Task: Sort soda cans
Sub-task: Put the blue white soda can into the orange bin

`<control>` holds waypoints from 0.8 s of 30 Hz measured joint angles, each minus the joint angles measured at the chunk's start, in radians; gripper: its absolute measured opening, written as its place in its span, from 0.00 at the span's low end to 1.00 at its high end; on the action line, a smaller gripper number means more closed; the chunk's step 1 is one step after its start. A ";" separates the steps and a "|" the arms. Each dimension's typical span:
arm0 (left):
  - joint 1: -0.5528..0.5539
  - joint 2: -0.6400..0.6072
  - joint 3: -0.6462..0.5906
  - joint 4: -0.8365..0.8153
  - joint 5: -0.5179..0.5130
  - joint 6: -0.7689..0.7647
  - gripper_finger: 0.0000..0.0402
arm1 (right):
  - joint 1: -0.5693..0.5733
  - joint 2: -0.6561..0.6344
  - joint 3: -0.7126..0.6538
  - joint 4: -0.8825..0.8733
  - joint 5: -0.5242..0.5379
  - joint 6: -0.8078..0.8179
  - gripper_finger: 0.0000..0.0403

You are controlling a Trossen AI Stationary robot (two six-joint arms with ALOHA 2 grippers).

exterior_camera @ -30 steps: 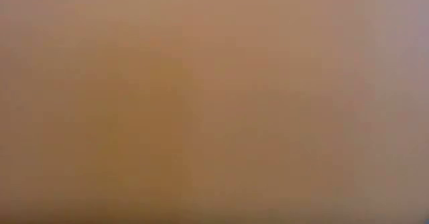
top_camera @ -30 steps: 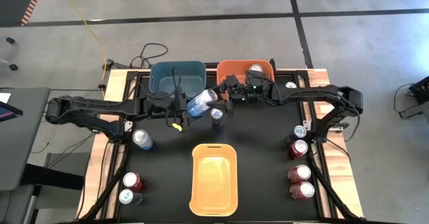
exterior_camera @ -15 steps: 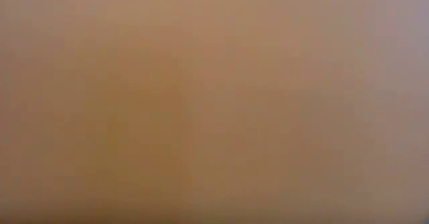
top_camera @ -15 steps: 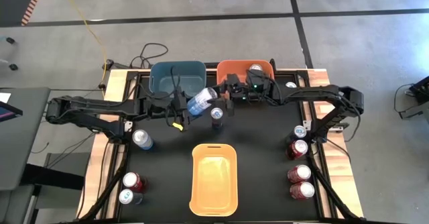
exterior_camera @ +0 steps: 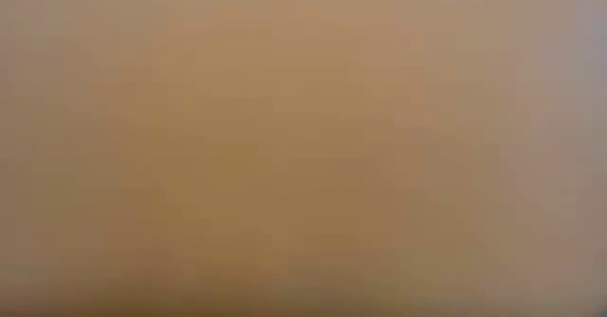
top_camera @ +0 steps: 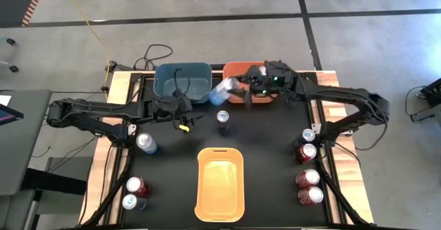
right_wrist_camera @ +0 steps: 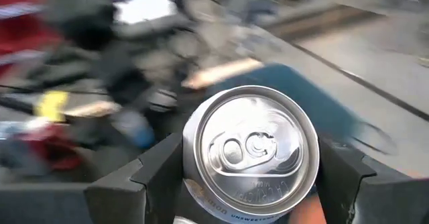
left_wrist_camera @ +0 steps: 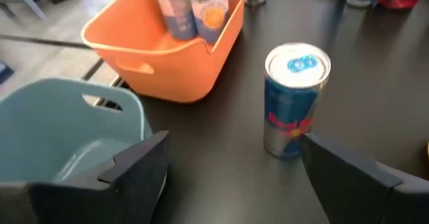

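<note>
My right gripper (top_camera: 233, 89) is shut on a pale blue soda can (top_camera: 222, 90) and holds it in the air between the blue bin (top_camera: 180, 80) and the orange bin (top_camera: 256, 96). In the right wrist view the can's silver top (right_wrist_camera: 249, 145) faces the camera. My left gripper (top_camera: 186, 111) is open and empty near the blue bin; its fingers (left_wrist_camera: 137, 167) frame a blue-and-silver can (left_wrist_camera: 295, 100) that stands upright on its base on the black mat, also visible in the high view (top_camera: 222, 118). The low view shows only an orange-brown blur. My right gripper pinches the pale blue can's body (right_wrist_camera: 201, 197) just below its top rim, one finger (right_wrist_camera: 153, 177) on each side. The can lies along the fingers with its top toward the wrist. It is lifted clear of the table, tilted nearly level.
A yellow bin (top_camera: 220, 209) sits at the near middle. Cans stand on the left side: blue (top_camera: 145, 142), red (top_camera: 137, 186), silver (top_camera: 131, 202). On the right stand a silver one (top_camera: 308, 135) and three red ones (top_camera: 307, 178). Blurred pale cans (left_wrist_camera: 194, 9) show at the orange bin.
The pale blue can has passed from my left gripper to my right one. My right gripper has carried it up and toward the far edge, to the gap between the blue and orange bins. My left gripper has let go and stays near the blue bin.
</note>
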 joint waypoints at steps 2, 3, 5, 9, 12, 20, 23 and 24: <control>0.000 0.000 0.000 -0.015 0.000 -0.004 0.82 | -0.052 -0.019 0.000 -0.057 0.014 -0.002 0.66; 0.000 0.000 0.000 -0.020 -0.001 -0.005 0.82 | -0.076 -0.022 0.000 -0.078 0.019 -0.003 0.66; 0.000 0.000 0.000 -0.025 -0.015 -0.006 0.82 | -0.128 -0.018 0.000 -0.104 0.020 -0.006 0.66; 0.000 0.000 -0.001 -0.028 -0.023 -0.021 0.82 | -0.225 0.047 0.002 -0.148 0.026 -0.016 0.66; 0.000 0.000 -0.001 -0.048 -0.023 -0.024 0.82 | -0.274 0.120 0.000 -0.158 0.040 -0.022 0.66; 0.001 0.000 -0.002 -0.082 -0.024 -0.018 0.82 | -0.316 0.253 0.000 -0.151 0.084 -0.028 0.66; 0.007 0.000 -0.002 -0.079 -0.024 -0.022 0.82 | -0.315 0.275 0.001 -0.137 0.105 -0.051 0.66; 0.009 0.000 -0.002 -0.079 -0.024 -0.026 0.82 | -0.309 0.283 0.001 -0.142 0.137 -0.063 0.66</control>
